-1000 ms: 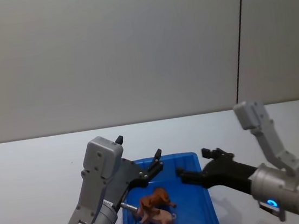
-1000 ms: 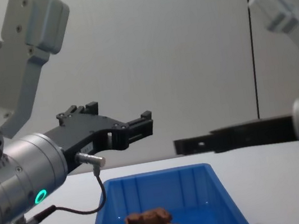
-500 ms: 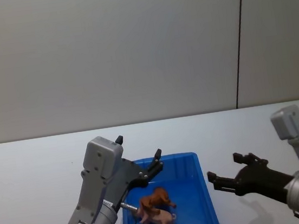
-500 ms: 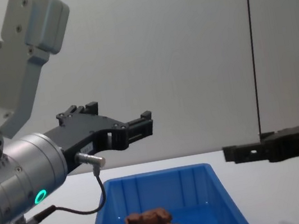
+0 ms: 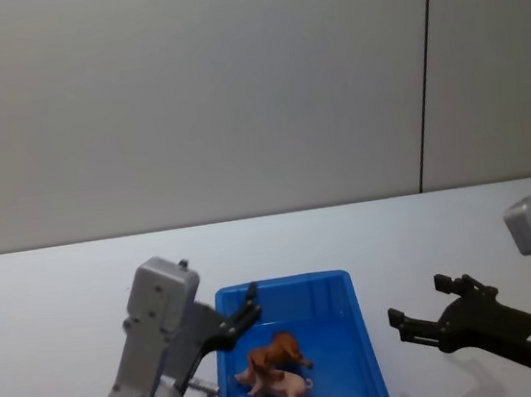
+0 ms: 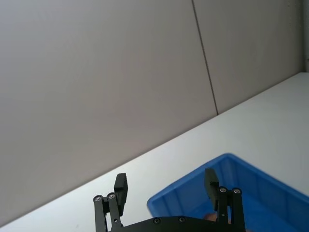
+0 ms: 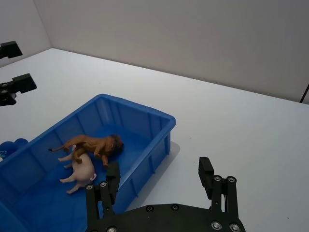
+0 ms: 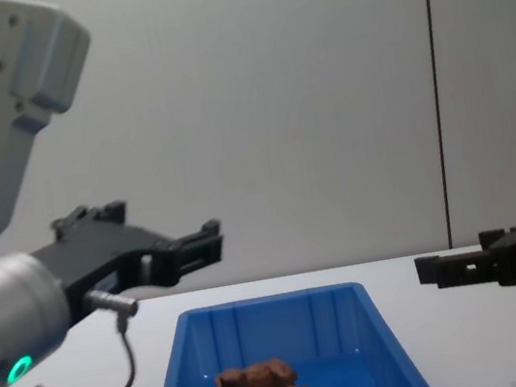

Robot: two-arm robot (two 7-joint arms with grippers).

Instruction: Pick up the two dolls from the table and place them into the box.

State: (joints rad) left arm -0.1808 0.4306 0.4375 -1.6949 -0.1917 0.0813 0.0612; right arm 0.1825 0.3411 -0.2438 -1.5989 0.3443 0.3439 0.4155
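Box: the blue box (image 5: 281, 283) sits on the white table (image 5: 53, 283), in front of us and near the middle.
Dolls: the lion (image 5: 276, 350) and the pig (image 5: 287, 387) are both inside the box on its floor. They touch each other, with the lion on the far side of the pig.
Left gripper: the left gripper (image 5: 243, 310) hangs in the air over the box's left rim. Its fingers are apart and hold nothing.
Right gripper: the right gripper (image 5: 417, 300) hangs over bare table to the right of the box, apart from the box's right wall. Its fingers are spread and empty.
Head view: from above we see how each gripper stands against the box's rims, and both dolls lying between the side walls.
Chest view: from the side we see the left gripper held well above the box's rim and the right one lower, pointing inward toward each other with a wide gap between them.
Left wrist view: here we see the finger gap plainly, with one corner of the box beyond the fingers.
Right wrist view: this view looks into the box from the right. The pig lies on its side under the lion's legs, and a small blue rounded thing (image 7: 12, 146) sits just outside the far long wall. We cannot tell what it is.
Edges: the dolls lie clear of the right wall.
Open room: the table is bare to the right of the box and beyond its far rim.
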